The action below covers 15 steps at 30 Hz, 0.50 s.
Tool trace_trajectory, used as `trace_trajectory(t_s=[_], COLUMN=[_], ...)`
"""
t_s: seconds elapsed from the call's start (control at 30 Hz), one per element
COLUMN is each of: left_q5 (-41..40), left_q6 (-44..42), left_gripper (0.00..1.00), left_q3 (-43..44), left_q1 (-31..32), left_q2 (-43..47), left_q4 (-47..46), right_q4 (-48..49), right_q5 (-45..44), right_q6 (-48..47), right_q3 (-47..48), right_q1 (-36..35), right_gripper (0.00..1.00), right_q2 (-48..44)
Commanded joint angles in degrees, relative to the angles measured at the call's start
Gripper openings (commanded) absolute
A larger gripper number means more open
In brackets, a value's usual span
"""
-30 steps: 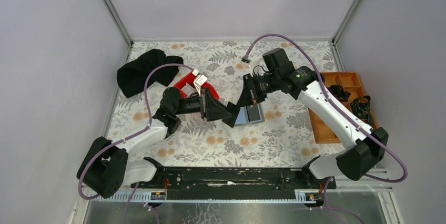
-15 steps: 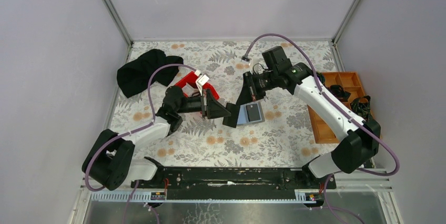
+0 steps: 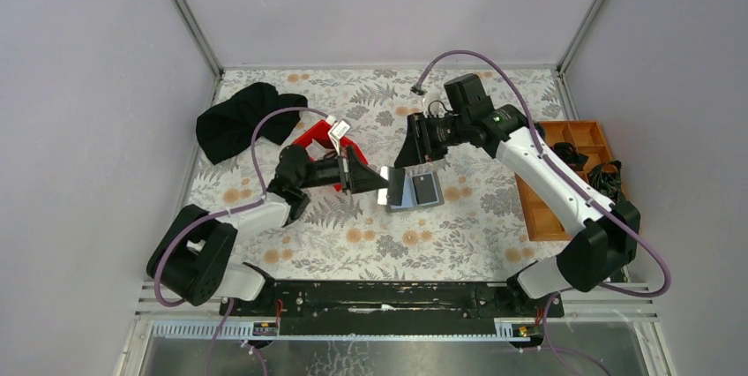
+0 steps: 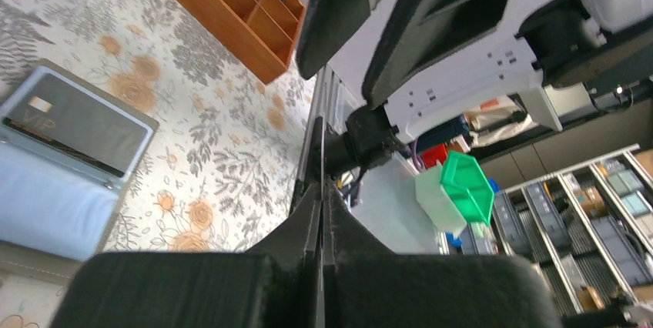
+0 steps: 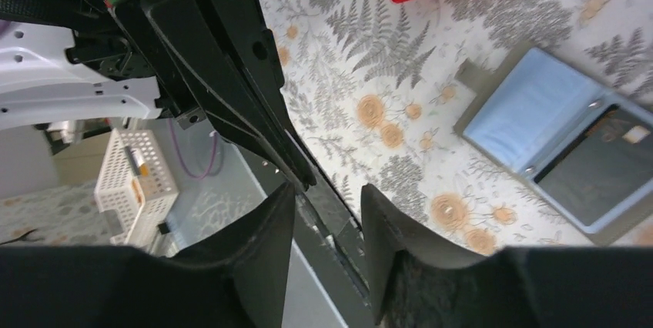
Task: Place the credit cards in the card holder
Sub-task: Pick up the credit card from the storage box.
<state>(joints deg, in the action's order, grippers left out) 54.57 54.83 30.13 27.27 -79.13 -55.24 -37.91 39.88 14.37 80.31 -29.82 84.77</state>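
At the middle of the floral-patterned table (image 3: 291,226), I have the left gripper (image 3: 377,184) clamped tight on a thin plastic card (image 3: 387,187). The card is pale along the edge I can see and is held on edge above the surface. The small grey folding card holder (image 4: 54,205) lies open just at three o'clock of those fingertips. A dark rectangular card (image 3: 426,189) is seated in its three-o'clock half, and the light blue half is bare. The right gripper (image 5: 327,189) hangs at one o'clock of the holder, jaws part-way apart with the card's end still between them.

I judge the step in hand to be passing this card from the right gripper to the left. Next I would need to tip the card flatter, line its leading edge up with the pocket mouth and slide it in. The holder looks loose, so the right arm may have to pin it.
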Motion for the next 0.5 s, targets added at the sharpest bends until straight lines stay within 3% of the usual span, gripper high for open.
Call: trace_trajectory(t_s=[0.0, 0.27, 0.47], left_q5=[-8.7, -20.6, -22.9], left_q6=[2.7, 8.0, 11.4], left_gripper=[0.00, 0.00, 0.00], left_q3=[-1.1, -2.9, -2.5], left_q1=[-0.4, 0.0, 1.2], left_q2=[-0.7, -1.9, -4.1], left_q4=[-5.3, -7.6, -11.1], right_q4=[6.9, 14.1, 20.4], right_q5=[-5.7, -13.5, -13.2], right_q6=[2.2, 5.6, 8.3], right_q3=[-1.9, -9.9, -15.9], right_q1=[0.3, 0.3, 0.3], right_gripper=[0.46, 0.47, 0.46], right_q2=[-5.9, -10.2, -11.6])
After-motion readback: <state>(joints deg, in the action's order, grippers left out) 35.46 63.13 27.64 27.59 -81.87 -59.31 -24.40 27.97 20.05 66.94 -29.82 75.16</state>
